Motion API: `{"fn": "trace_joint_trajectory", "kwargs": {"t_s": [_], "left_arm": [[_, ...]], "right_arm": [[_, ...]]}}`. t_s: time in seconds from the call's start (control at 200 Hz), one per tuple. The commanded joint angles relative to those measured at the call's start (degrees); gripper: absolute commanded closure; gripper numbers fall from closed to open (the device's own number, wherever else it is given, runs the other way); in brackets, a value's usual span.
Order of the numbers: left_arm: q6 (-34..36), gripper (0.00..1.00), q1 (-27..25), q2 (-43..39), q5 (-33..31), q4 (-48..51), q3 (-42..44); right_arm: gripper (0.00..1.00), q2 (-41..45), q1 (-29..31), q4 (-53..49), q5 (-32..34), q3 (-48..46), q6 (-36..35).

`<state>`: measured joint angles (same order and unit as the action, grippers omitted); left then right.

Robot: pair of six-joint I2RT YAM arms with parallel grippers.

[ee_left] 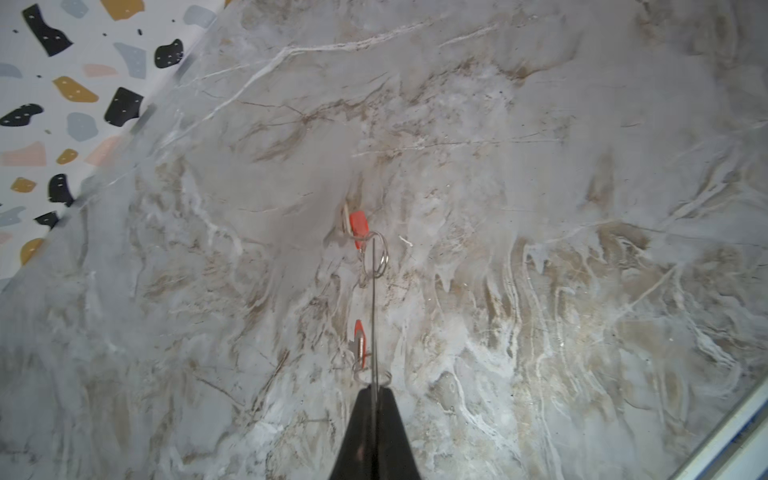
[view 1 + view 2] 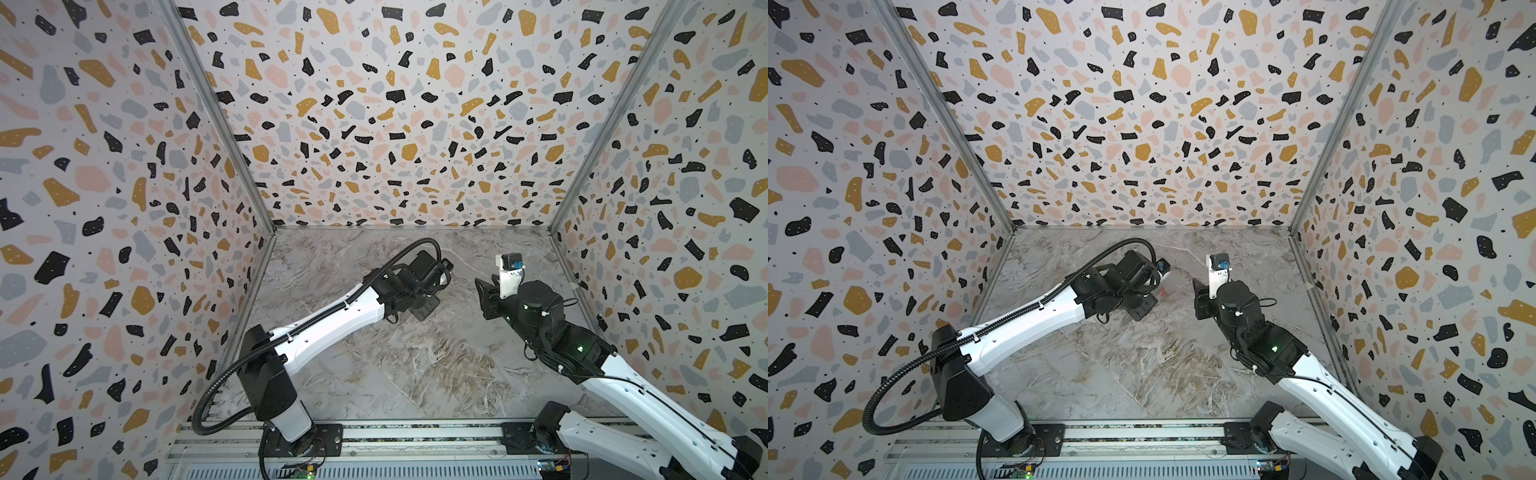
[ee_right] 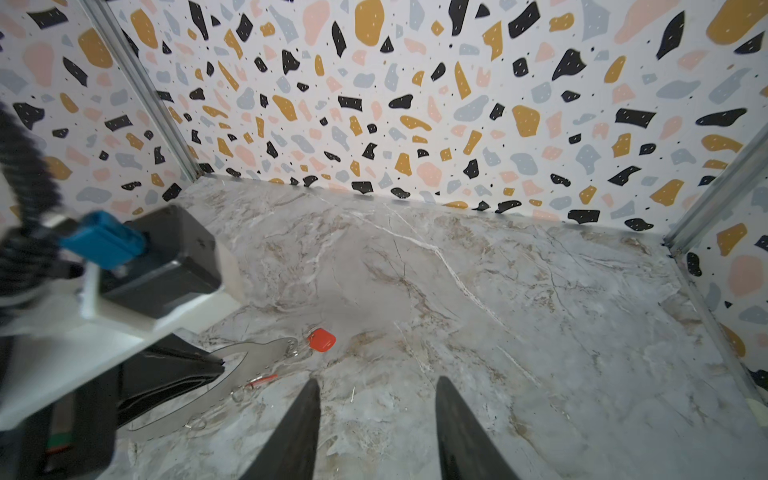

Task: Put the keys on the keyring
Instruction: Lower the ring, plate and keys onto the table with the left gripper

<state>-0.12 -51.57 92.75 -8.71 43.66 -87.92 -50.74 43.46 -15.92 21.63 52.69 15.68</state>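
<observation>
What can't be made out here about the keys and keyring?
- Left wrist view: keyring edge-on in the left gripper; whether the keys are threaded is unclear.
- Right wrist view: keys too small, blurred; blades unreadable.
- Both top views: left arm hides the keyring; in a top view a red tag peeks out.

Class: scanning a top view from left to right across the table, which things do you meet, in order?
Left arm → key's red tag → right pincer, open → right arm.
</observation>
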Motion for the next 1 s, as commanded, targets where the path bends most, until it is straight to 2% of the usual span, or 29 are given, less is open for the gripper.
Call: {"fn": "trace_joint_trajectory", "kwargs": {"t_s": [0.0, 0.08, 0.27, 0.486, 0.651, 0.711, 0.836, 0.996], "left_arm": [[-2.1, 1.0, 1.7, -3.1, 5.0, -3.6, 2.4], [-1.9, 1.0, 2.5, -2.3, 10.0, -2.8, 1.8], [-2.0, 1.0, 2.8, -3.2, 9.8, -4.2, 2.5], [-2.2, 1.0, 3.0, -1.7, 9.6, -0.7, -0.8], [-5.6, 1.0, 2.9, 0.0, 17.2, -2.4, -2.9], [-8.6, 1.0, 2.9, 0.7, 20.2, -5.3, -2.7], [-18.2, 1.0, 2.7, 2.6, 30.0, -18.4, 2.5], [-24.5, 1.0, 0.3, 6.6, 30.0, -29.6, 3.1]], "right_arm": [[0.54, 0.4, -1.1, 0.7, -3.4, -1.1, 1.0], [0.54, 0.4, -2.1, 1.0, -5.0, -1.3, 0.9], [0.54, -0.6, -3.7, 1.6, -7.4, -1.8, 0.5], [0.53, -0.6, -5.4, 3.1, -8.9, -2.3, 0.5], [0.52, -0.1, -7.4, 4.3, -10.8, -3.0, 0.2], [0.52, 0.4, -8.6, 4.9, -11.9, -3.6, 0.2], [0.52, 2.0, -11.5, 5.6, -14.9, -4.9, 0.6], [0.52, 4.1, -14.0, 5.2, -16.9, -6.0, 1.0]]}}
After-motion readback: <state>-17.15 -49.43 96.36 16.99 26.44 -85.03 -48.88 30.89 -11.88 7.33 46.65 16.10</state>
